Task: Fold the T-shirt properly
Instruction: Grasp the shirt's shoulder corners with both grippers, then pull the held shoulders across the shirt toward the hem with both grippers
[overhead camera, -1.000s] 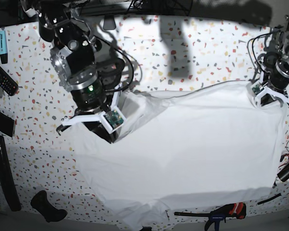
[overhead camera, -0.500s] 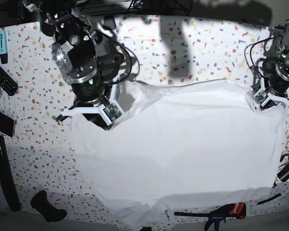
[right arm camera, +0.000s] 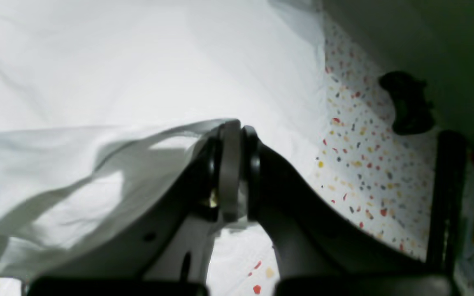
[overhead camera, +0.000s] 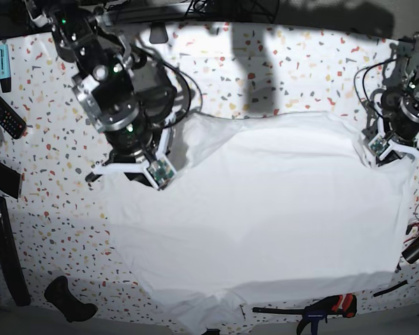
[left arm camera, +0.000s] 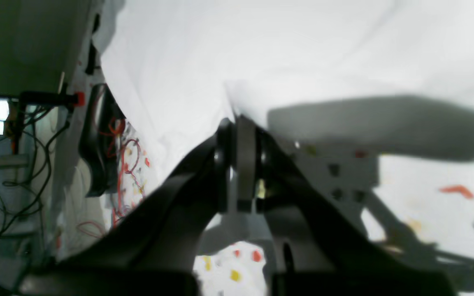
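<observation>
White T-shirt [overhead camera: 265,209] spread mostly flat across speckled tabletop, far corners lifted, near hem rumpled.

Left gripper [left arm camera: 239,123] clamped on T-shirt [left arm camera: 286,57]

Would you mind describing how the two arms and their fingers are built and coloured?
Both arms are black and silver-grey metal with loose black cables. Each wrist carries a white bracket with a small green circuit board, as at the right gripper and left gripper. A green light glows on the right arm. The fingers are black, tapering, with grey pads.
</observation>
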`<state>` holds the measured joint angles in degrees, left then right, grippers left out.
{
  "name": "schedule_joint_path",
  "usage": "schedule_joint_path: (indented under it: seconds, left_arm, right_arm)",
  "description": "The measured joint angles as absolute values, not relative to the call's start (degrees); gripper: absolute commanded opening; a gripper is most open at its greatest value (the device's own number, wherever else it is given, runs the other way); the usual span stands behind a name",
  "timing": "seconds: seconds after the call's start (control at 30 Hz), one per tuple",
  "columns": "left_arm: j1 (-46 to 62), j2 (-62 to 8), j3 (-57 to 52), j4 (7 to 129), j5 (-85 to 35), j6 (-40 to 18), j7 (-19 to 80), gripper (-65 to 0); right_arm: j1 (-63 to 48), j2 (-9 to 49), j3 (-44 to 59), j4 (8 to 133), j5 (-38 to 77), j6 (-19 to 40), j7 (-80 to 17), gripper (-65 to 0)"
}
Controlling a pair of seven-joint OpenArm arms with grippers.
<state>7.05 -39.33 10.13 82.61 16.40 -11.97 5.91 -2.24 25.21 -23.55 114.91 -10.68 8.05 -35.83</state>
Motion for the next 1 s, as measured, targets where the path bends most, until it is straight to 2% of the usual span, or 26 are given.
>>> schedule_joint_path:
  seconds: [0.23,0.4,0.53,0.7,0.8,1.0]
  left_arm:
    - [6.79,-39.29,10.13,82.61,15.55,-11.97,21.19,-65.0]
    - [8.34,-40.16,10.15,84.55,15.4,-12.03,26.15,-65.0]
    - [10.66,-44.34,10.24,90.5,15.53,-12.19,28.42,-65.0]
    - [9.06,-48.97,10.22,95.53,11.79,-10.87,28.62,-65.0]
    - [6.94,-49.04,10.24,94.94,7.01,-12.86,28.51,-65.0]
    - [5.8,-48.84,10.24,89.76,5.19,-14.96,19.75,-65.0]
  right_arm:
    - [0.01,24.43,-23.55,110.87,-10.74,7.94,-35.88,-65.0]
    - [0.34,24.4,-23.55,110.87,-10.74,7.94,-35.42,-65.0]
    - [1.3,24.43,-23.59,110.87,-10.72,7.97,-35.42,-65.0]
    - [4.4,24.4,-23.62,110.08,-6.96,7.94,-34.7,-65.0]
    - [6.76,23.33,-23.59,106.19,-6.44,7.94,-34.57,-65.0]
    - [11.09,19.9,-23.59,95.81,-6.24,7.94,-33.61,-65.0]
